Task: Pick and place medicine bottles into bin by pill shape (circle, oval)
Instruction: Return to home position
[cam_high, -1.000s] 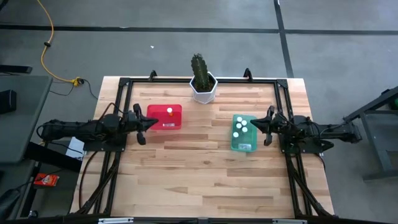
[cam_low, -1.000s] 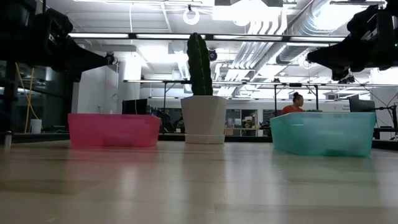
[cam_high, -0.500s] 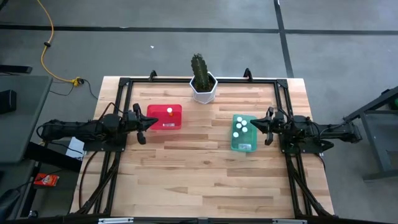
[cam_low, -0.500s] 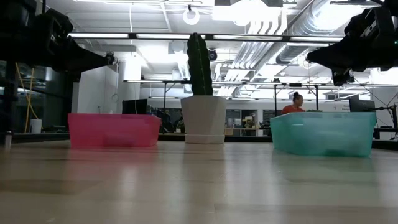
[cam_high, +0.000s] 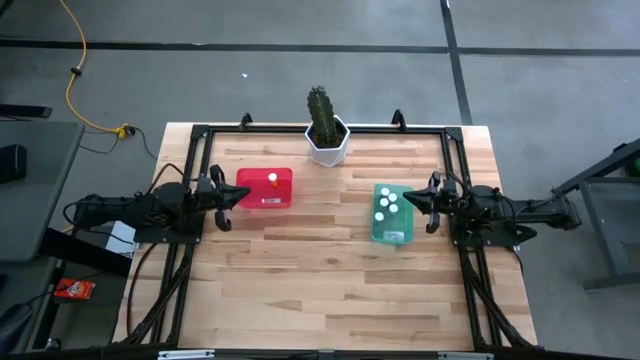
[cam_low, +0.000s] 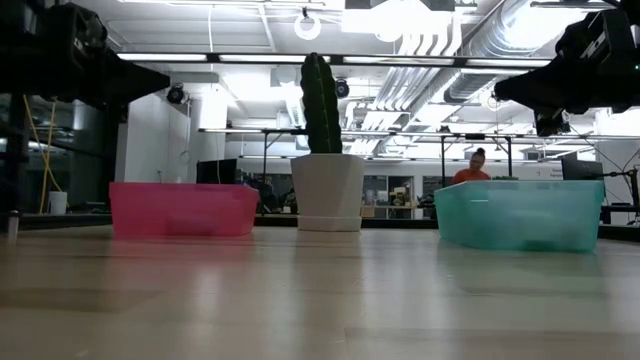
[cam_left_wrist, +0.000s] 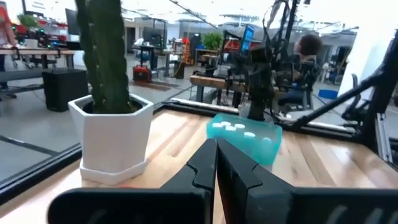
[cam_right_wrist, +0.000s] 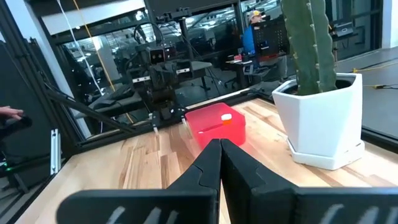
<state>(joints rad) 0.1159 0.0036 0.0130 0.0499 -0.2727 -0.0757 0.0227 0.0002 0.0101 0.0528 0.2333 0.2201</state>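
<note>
One medicine bottle (cam_high: 272, 179) with a white cap and an orange body (cam_right_wrist: 227, 117) stands in the red bin (cam_high: 264, 199). Several white-capped bottles (cam_high: 386, 204) stand in the teal bin (cam_high: 392, 232); they also show in the left wrist view (cam_left_wrist: 237, 127). My left gripper (cam_high: 236, 194) is shut and empty, in the air just left of the red bin. My right gripper (cam_high: 407, 200) is shut and empty, at the teal bin's right edge, above it. In the wrist views both pairs of fingers (cam_left_wrist: 216, 147) (cam_right_wrist: 219, 144) are closed together.
A cactus in a white hexagonal pot (cam_high: 326, 140) stands at the far middle of the wooden table (cam_high: 330, 290), between the bins. A black frame (cam_high: 300, 129) runs round the table's far and side edges. People show in the room beyond (cam_low: 476, 166).
My left gripper has risen a little beside the red bin, staying shut. The right arm and the bins have kept still.
</note>
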